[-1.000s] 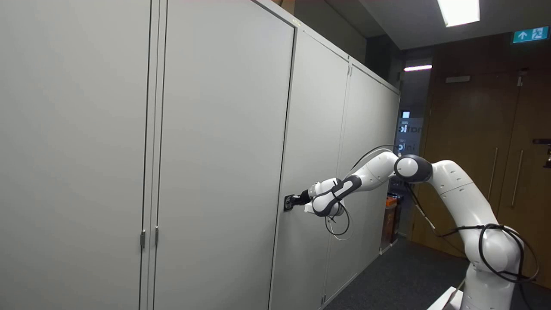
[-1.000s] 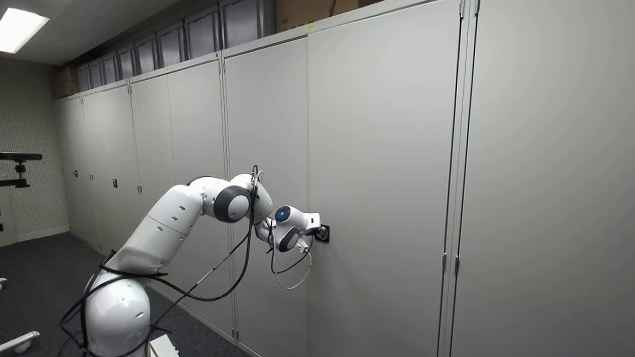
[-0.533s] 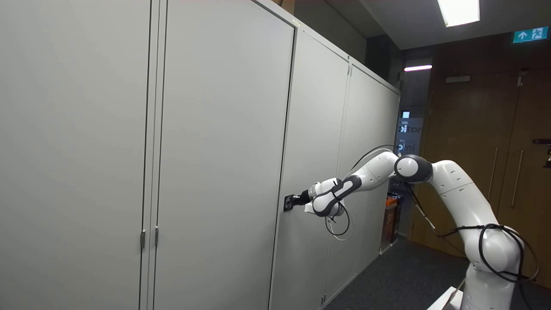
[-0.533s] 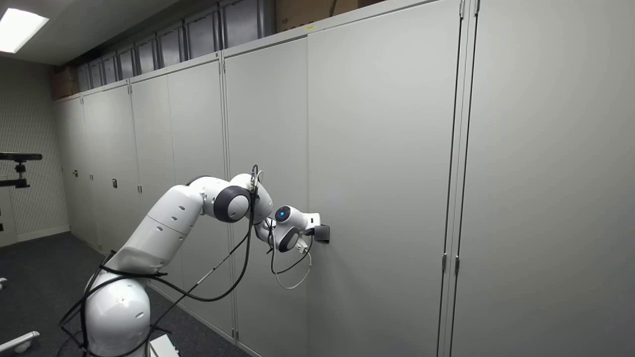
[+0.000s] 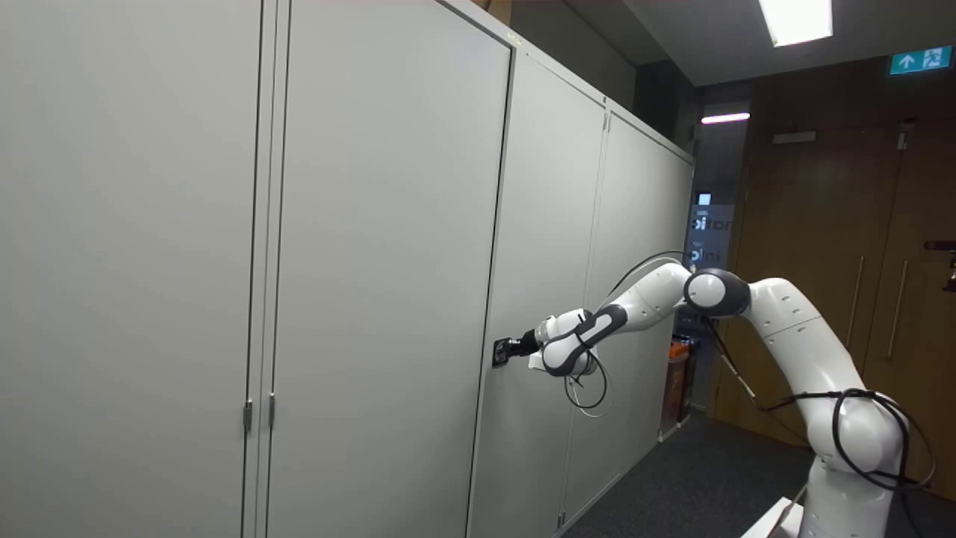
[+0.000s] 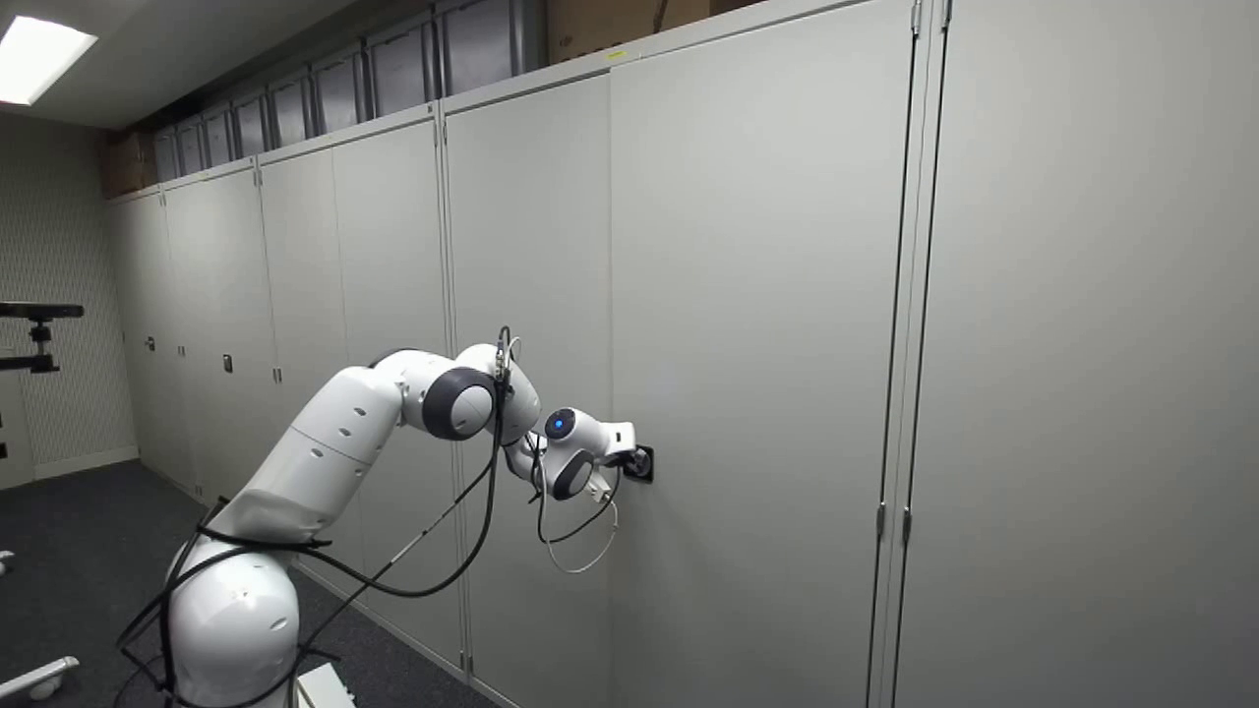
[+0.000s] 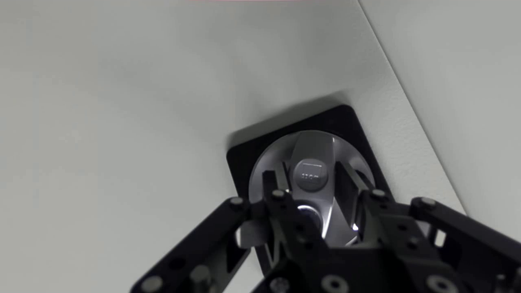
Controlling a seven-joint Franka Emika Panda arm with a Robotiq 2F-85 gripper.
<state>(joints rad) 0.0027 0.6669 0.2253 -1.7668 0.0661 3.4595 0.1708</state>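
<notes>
Gripping a handle (image 7: 313, 173), claw (image 7: 311, 177) clamped, handle's long axis askew to door edge (image 7: 410, 106)

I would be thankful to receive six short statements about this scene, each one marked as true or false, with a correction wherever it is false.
1. The gripper is closed on the handle. True.
2. The plate behind the handle is white. False: the plate is black.
3. Grey boxes stand on top of the cabinets. True.
4. The door that bears the handle stands wide open. False: the door looks shut or nearly so.
5. A green exit sign is visible in an exterior view. True.
6. The arm is entirely black. False: the arm is mostly white, with some dark parts.
</notes>
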